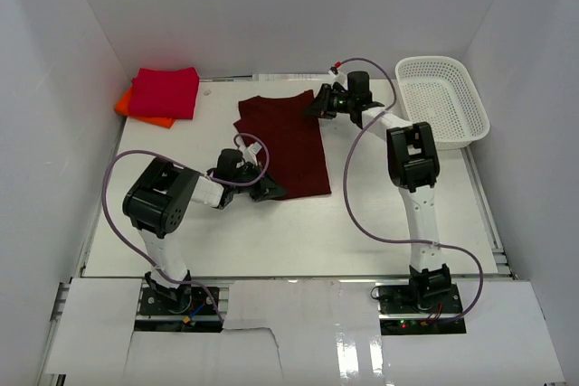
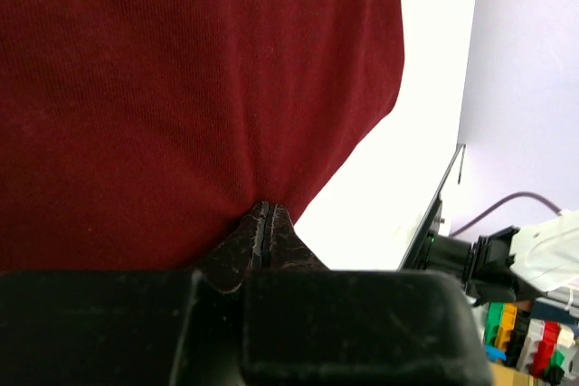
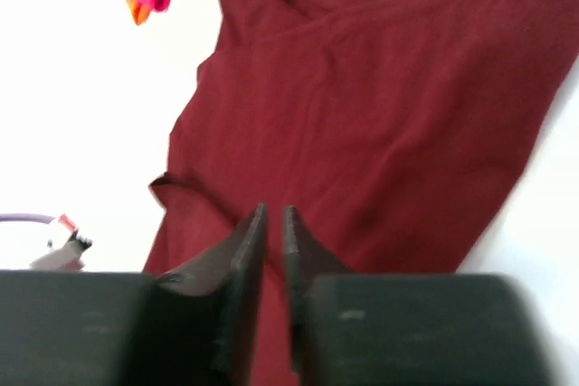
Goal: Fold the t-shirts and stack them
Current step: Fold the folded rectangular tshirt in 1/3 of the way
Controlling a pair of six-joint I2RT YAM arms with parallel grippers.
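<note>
Across the middle of the table (image 1: 271, 232) lies the maroon shirt (image 1: 288, 142), part-folded. Far right stands a basket (image 1: 470, 106). Far left, the red shirt (image 1: 165, 92) hides most of the orange shirt (image 1: 122, 104). The left gripper (image 2: 264, 210) is pinched tight on the maroon shirt's near corner. At the far corner, the right gripper (image 3: 274, 214) shows a slit between its jaws; no cloth is caught there.

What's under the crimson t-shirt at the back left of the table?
An orange t-shirt: only its left and near edges stick out from under the folded crimson t-shirt. The rest is covered, so its fold cannot be judged.
</note>
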